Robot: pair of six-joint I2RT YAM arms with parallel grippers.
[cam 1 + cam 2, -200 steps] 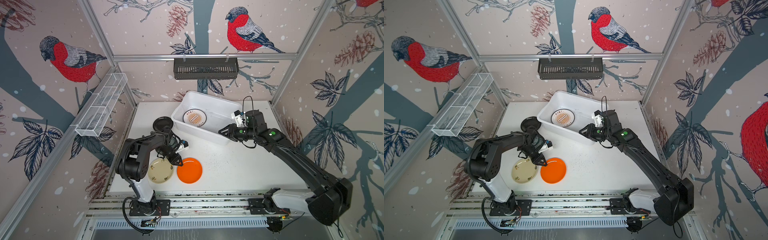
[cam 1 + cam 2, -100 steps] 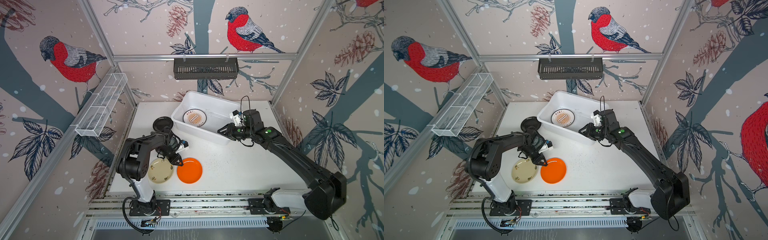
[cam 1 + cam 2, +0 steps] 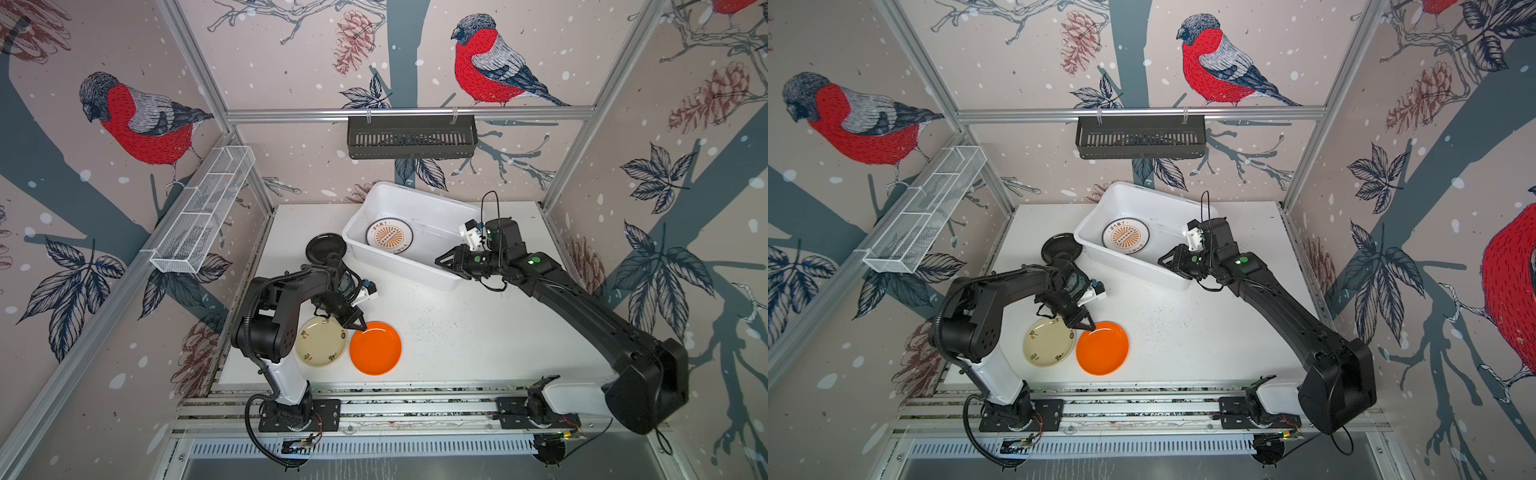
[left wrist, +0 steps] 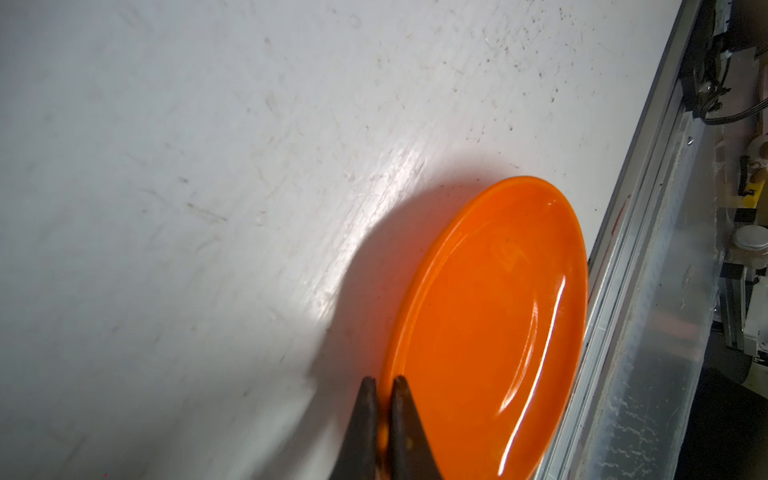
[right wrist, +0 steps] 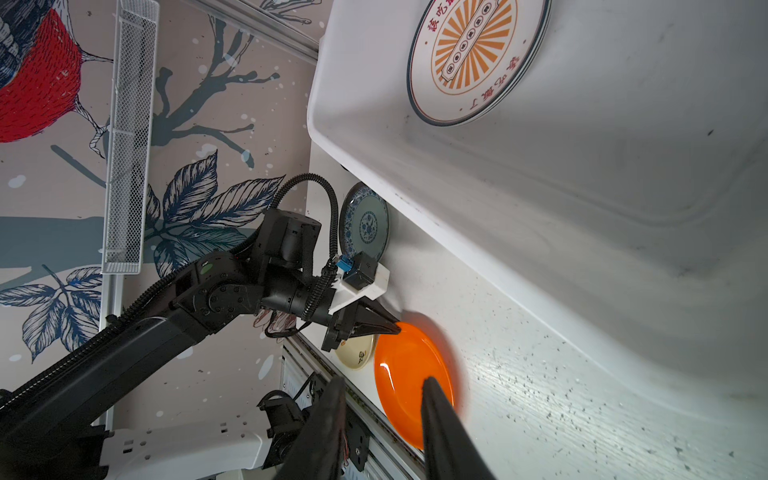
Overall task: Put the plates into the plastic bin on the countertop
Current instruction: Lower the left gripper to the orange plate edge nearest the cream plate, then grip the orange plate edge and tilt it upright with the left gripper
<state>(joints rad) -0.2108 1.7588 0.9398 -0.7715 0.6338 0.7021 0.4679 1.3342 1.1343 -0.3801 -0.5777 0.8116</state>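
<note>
While the sunburst plate (image 3: 389,235) is binned, the orange plate (image 3: 376,348) is gripped by left jaws; right jaws are spread, empty.

bin (image 3: 395,259) rear-centre on tabletop (image 3: 478,332), inner plate (image 3: 389,236) at its left end. front-left: left plate (image 3: 321,341) just beside right plate (image 3: 376,348). fourth plate (image 3: 326,248) just left of bin.

The orange plate (image 4: 498,324) is glossy and smooth, with bright highlights; the countertop (image 4: 208,166) is matt white, scuffed and speckled; the plastic bin (image 5: 582,216) is smooth dull plastic; the rail (image 4: 640,332) is brushed metal; the rack (image 5: 129,124) is wire mesh
</note>
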